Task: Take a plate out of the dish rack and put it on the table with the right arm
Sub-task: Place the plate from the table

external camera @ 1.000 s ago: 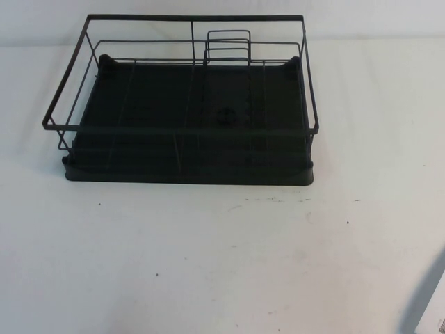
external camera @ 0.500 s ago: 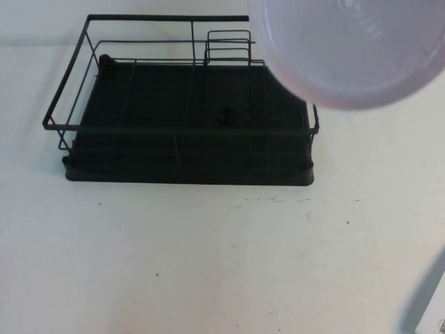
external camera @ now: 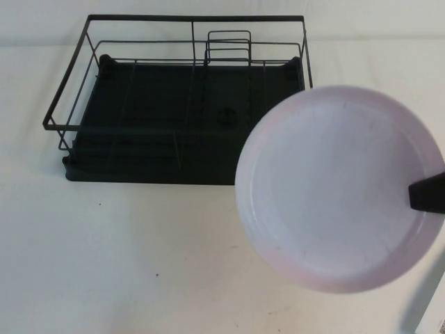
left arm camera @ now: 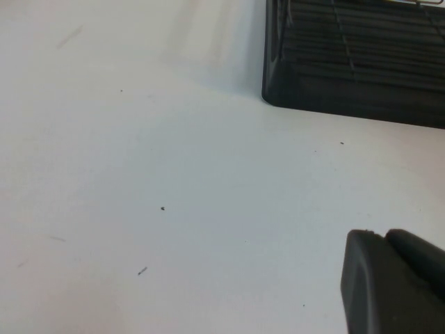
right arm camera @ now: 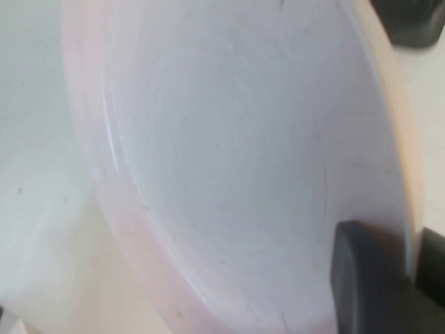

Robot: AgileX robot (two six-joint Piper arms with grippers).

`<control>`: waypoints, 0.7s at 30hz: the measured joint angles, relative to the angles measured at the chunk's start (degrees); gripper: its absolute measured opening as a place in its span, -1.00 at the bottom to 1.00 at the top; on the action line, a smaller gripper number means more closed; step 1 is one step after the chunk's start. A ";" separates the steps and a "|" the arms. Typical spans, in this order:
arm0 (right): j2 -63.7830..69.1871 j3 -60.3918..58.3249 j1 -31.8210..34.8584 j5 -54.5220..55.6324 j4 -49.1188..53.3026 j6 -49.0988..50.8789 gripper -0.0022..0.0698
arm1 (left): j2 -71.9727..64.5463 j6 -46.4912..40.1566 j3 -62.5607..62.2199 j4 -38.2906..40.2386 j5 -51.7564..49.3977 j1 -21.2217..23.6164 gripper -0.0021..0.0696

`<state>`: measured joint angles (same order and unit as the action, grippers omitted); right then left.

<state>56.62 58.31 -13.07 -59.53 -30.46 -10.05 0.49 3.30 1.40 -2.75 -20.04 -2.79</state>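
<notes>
My right gripper (external camera: 430,193) holds the plate (external camera: 334,188) by its right rim, in front of and right of the dish rack (external camera: 181,104), which sits at the back of the table (external camera: 139,257); my left gripper (left arm camera: 393,282) hovers over the table near the rack's corner

Even, diffuse light is washing out the white table (external camera: 139,264); shadows are staying faint. The plate (right arm camera: 229,167) is appearing soft, blurred up close in the right wrist view.
</notes>
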 joint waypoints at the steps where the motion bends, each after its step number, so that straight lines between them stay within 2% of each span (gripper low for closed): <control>1: -0.08 -1.81 0.00 0.77 -0.66 0.08 -0.81 | 0.00 0.00 0.00 0.00 0.00 0.00 -0.95; 5: 0.67 -6.94 0.00 4.67 -4.77 0.14 -0.81 | 0.00 0.00 0.00 0.00 0.00 0.00 -0.95; 14: 8.57 -7.71 0.00 9.86 -13.83 0.14 -0.81 | 0.00 0.00 0.00 0.00 0.00 0.00 -0.95; 21: 16.62 -7.71 -3.29 13.66 -14.86 0.14 -0.81 | 0.00 0.00 0.00 0.00 0.00 0.00 -0.95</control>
<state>73.24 50.60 -16.36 -45.87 -45.32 -9.91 0.49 3.30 1.40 -2.75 -20.04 -2.79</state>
